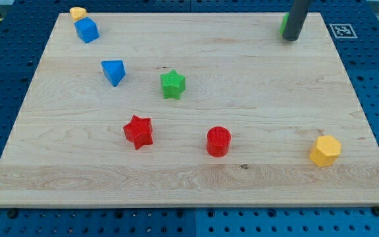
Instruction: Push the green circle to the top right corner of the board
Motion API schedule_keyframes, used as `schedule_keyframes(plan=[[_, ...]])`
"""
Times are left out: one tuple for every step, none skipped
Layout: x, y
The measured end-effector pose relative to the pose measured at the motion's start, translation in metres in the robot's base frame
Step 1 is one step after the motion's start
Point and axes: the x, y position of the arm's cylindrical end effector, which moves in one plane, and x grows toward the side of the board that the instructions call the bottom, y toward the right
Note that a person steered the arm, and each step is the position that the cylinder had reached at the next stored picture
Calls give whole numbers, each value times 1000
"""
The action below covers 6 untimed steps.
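Observation:
The green circle (284, 24) shows only as a thin green sliver near the board's top right corner, mostly hidden behind my rod. My tip (291, 38) rests on the board right against it, on its right and lower side. A green star (172, 84) lies near the board's middle, well to the left of my tip.
The wooden board (255, 164) lies on a blue pegboard table. On it: a yellow block (77, 12) and a blue cube (86, 30) at the top left, a blue block (113, 71), a red star (138, 131), a red cylinder (218, 141), a yellow hexagon (325, 151) at the lower right. A marker tag (342, 30) sits beyond the top right corner.

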Motion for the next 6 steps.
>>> schedule_keyframes(plan=[[0, -16], [-10, -33], [-14, -18], [-14, 0], [-14, 13], [-14, 18]])
